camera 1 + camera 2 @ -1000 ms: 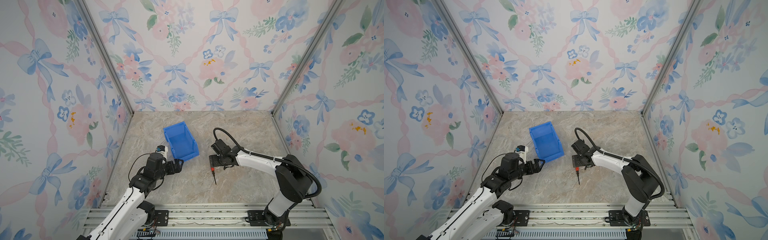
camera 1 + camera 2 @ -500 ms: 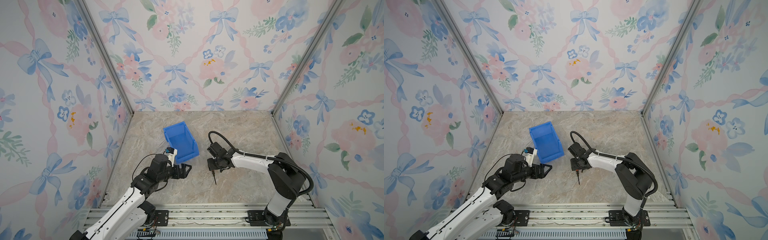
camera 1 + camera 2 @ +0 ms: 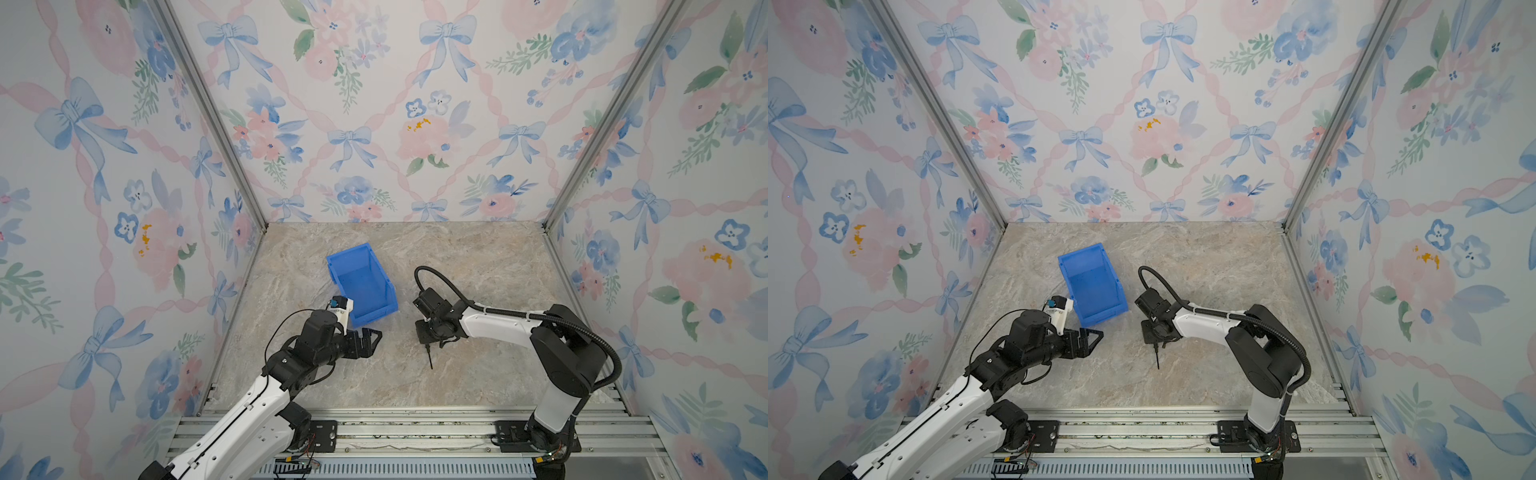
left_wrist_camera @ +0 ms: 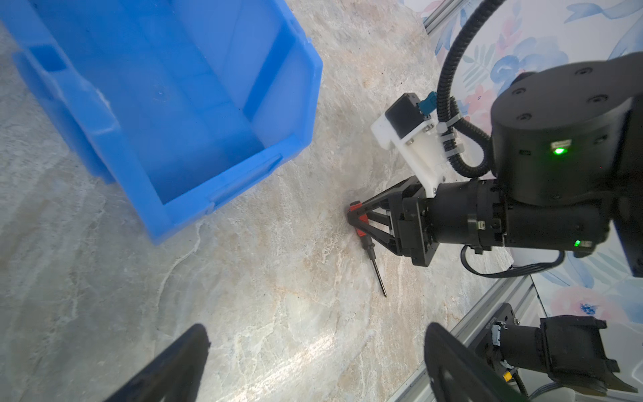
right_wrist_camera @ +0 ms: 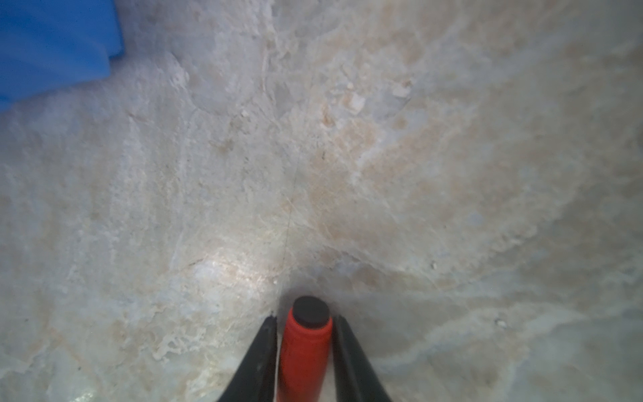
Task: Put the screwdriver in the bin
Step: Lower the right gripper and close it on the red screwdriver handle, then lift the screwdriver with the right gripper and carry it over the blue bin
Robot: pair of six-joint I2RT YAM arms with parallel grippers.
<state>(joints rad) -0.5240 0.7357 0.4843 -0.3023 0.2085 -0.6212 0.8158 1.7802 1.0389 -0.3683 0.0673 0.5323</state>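
Observation:
The screwdriver point(image 5: 306, 351) lies on the marble tabletop with its red handle pinched between the fingers of my right gripper point(image 5: 304, 318), which is shut on it. In both top views only the thin dark shaft point(image 3: 429, 359) point(image 3: 1156, 359) sticks out toward the front from under the right gripper point(image 3: 428, 336) point(image 3: 1154, 338). The left wrist view shows the handle point(image 4: 362, 219) in that gripper point(image 4: 355, 217). The blue bin point(image 3: 374, 313) point(image 3: 1100, 313) point(image 4: 163, 205) stands empty to the left of it. My left gripper point(image 3: 374, 334) point(image 3: 1094, 336) point(image 4: 316, 334) hangs open and empty in front of the bin.
Floral walls close the table on three sides, with metal corner posts point(image 3: 208, 112). An aluminium rail point(image 3: 415, 428) carrying both arm bases runs along the front edge. A corner of the bin point(image 5: 52, 45) shows in the right wrist view.
The right gripper has shut on the screwdriver's handle, shifting slightly left. The left arm has swung right and forward, in front of the bin.

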